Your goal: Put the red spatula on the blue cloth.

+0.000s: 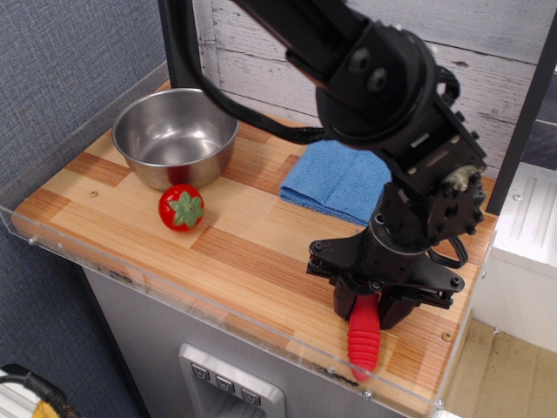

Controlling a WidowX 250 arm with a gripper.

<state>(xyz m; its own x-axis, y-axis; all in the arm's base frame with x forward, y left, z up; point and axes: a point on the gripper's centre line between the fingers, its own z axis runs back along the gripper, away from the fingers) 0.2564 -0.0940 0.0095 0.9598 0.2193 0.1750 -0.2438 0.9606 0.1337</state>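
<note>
The red spatula [363, 339], a thick ribbed red handle, lies near the front right corner of the wooden counter; its metal head is hidden under the gripper. My black gripper [366, 306] is down over the handle's upper part, its two fingers closed against the sides of the handle. The blue cloth [335, 179], a folded light-blue towel, lies flat at the back of the counter, behind and to the left of the gripper, partly hidden by the arm.
A steel bowl [175, 137] stands at the back left. A red tomato toy [181, 207] with a green star top lies in front of it. A clear acrylic rim [174, 287] lines the counter's front edge. White wooden wall behind.
</note>
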